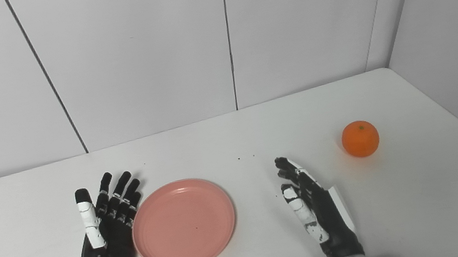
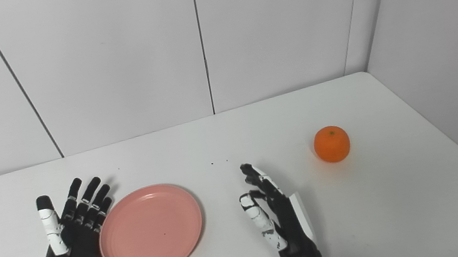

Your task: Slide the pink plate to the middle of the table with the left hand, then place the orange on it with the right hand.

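A: Pink plate (image 1: 183, 223) lies left of the table's (image 1: 230, 137) middle, the left hand (image 1: 108, 232) touching its rim at nine o'clock, fingers spread, holding nothing.

B: So the slide looks barely begun or unfinished?

A: I'd judge so. The orange (image 1: 360, 139) sits untouched at two o'clock from the right hand (image 1: 316, 207), which is open and empty.

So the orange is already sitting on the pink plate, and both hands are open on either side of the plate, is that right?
Not quite. The orange is not on the pink plate; it sits on the bare table, off beyond the right hand. The left eye view shows the plate empty. The rest holds: the left hand and right hand are open, either side of the plate.
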Controlling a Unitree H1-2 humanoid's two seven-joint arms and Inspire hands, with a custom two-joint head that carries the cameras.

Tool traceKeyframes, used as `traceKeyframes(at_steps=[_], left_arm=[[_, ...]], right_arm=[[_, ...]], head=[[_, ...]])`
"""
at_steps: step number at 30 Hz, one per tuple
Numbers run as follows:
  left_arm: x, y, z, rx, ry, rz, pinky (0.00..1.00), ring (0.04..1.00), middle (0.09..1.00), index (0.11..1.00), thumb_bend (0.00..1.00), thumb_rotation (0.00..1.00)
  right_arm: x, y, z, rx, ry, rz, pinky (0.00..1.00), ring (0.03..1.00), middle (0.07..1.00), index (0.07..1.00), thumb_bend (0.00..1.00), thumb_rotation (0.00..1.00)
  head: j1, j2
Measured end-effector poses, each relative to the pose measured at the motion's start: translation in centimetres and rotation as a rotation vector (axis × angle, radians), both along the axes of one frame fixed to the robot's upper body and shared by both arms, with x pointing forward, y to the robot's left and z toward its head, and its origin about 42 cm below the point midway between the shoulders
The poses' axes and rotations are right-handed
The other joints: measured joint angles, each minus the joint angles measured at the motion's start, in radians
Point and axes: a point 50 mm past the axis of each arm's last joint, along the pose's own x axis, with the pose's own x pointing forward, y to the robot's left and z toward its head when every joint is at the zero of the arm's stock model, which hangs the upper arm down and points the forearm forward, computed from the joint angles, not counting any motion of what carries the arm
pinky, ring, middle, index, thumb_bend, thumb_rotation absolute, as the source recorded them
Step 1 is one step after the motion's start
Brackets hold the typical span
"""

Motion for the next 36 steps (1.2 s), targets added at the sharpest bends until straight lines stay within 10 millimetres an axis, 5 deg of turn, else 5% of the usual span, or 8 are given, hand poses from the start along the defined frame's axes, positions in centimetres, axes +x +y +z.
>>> traceKeyframes(at_steps=[8, 19, 27, 36], left_arm=[[0.1, 0.0, 0.0, -0.001, -0.004, -0.003, 1.00, 0.898, 0.886, 1.000, 0.92, 0.83], [0.2, -0.1, 0.0, -0.002, -0.006, -0.007, 1.00, 0.903, 0.895, 1.000, 0.91, 0.83], [0.2, 0.0, 0.0, -0.001, -0.009, -0.013, 1.00, 0.908, 0.901, 1.000, 0.91, 0.84], [0.2, 0.0, 0.0, -0.001, -0.010, -0.014, 1.00, 0.896, 0.889, 1.000, 0.91, 0.83]], right_arm=[[2.7, -2.3, 4.1, -0.213, -0.100, -0.035, 0.72, 0.841, 0.876, 0.851, 0.86, 1.00], [6.1, -5.0, 6.5, -0.422, -0.123, -0.088, 0.74, 0.815, 0.842, 0.825, 0.90, 1.00], [8.3, -8.2, 5.8, -0.682, -0.093, -0.178, 0.67, 0.779, 0.817, 0.806, 0.95, 1.00], [11.1, -12.2, 8.7, -0.937, -0.154, -0.262, 0.72, 0.784, 0.794, 0.783, 0.97, 1.00]], head=[[-0.002, -0.002], [-0.009, -0.005], [-0.008, -0.006], [-0.005, -0.009]])
